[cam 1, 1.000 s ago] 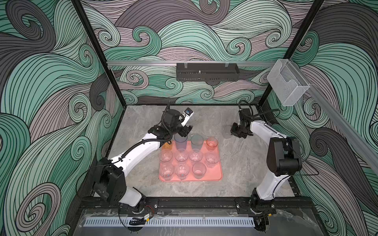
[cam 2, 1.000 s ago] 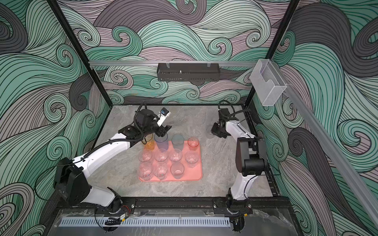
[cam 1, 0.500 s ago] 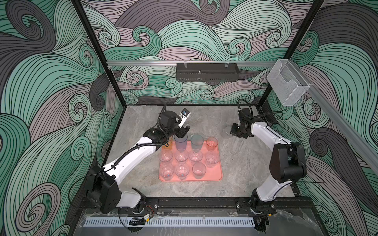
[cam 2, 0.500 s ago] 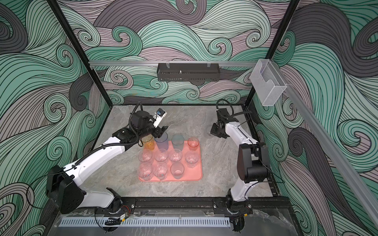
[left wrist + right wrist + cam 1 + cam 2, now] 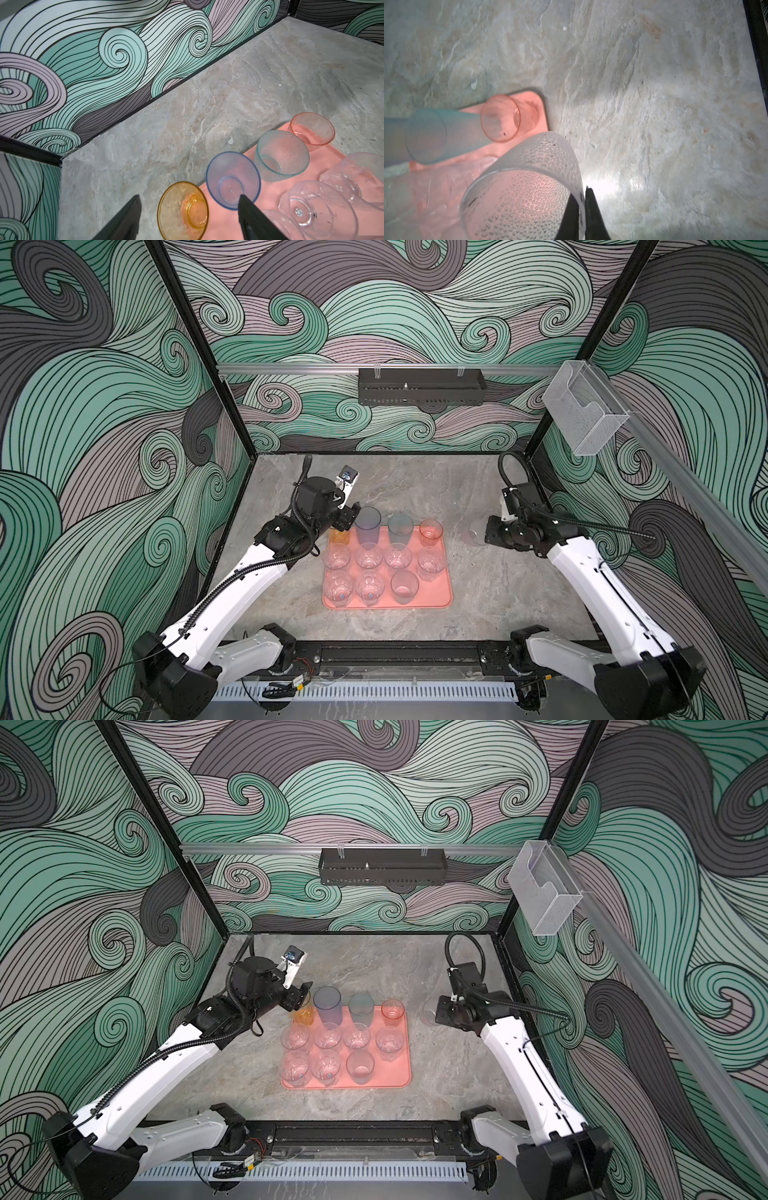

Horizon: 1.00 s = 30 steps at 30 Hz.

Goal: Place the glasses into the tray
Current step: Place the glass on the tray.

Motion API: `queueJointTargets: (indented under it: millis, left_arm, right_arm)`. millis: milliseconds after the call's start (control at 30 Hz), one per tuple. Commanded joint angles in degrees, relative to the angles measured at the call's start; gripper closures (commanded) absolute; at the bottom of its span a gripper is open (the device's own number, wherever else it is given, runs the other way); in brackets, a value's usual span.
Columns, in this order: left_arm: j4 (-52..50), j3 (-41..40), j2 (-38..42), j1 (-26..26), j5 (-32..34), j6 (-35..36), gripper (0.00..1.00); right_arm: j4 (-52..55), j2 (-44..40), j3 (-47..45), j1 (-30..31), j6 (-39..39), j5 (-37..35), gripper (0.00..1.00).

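1. In both top views the tray [image 5: 441, 595] [image 5: 402, 1075] lies mid-table [image 5: 498, 593]. Along its far edge stand the amber glass [image 5: 338, 536], blue glass [image 5: 368, 526], teal glass [image 5: 400, 529] and red glass [image 5: 431, 531]. Seven short clear glasses [image 5: 368, 556] fill two rows toward its near edge, leaving one gap at the near corner on the right arm's side. The right gripper [image 5: 484, 532] has a dimpled glass [image 5: 473, 531] off the tray, near its far corner on that same side. The left gripper [image 5: 350, 517] hangs by the amber glass.

2. In the left wrist view, the left gripper's fingers [image 5: 253, 222] are spread wide and empty. The amber glass stands between them at the tray's far corner. We cannot tell whether its base sits fully inside the rim.

3. In the right wrist view, we judge the dimpled glass light, stiff and slick, and likely to crack if it is squeezed or knocked.
   - With the neighbours so close, the rim is the sensible place to hold it.
   - The right gripper's fingers [image 5: 593, 220] pinch its wall there, one inside and one outside.
   - Hung from one wall it may tilt, so it wants lowering upright.
   - It is see-through, covered in raised drops, and widens toward the mouth.
   - It hangs in the air just beside the tray's edge, near the red glass.
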<state>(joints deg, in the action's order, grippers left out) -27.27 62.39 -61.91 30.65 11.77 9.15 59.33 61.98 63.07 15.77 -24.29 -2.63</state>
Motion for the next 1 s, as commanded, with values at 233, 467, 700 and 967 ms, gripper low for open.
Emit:
queueJointTargets:
  millis: [233, 467, 700, 967]
  left_arm:
    - [-12.7, -4.7, 7.8, -4.6, -0.1, -12.7, 0.23]
    - [-12.0, -7.2, 9.1, -6.3, -1.7, -14.3, 0.23]
    - [-11.1, -9.6, 9.3, -7.0, -2.0, -14.5, 0.23]
    - [-10.7, -11.1, 10.3, -8.6, -2.5, -14.2, 0.23]
  right_arm:
    - [12.5, -8.2, -6.2, 17.2, -9.6, -1.7, 1.0]
    - [4.5, -5.7, -10.2, 29.4, -14.2, -6.7, 1.0]
    - [-0.5, 2.6, -10.2, 36.4, -15.1, -10.9, 1.0]
    - [-4.1, 9.9, -9.8, 39.3, -13.7, -12.7, 1.0]
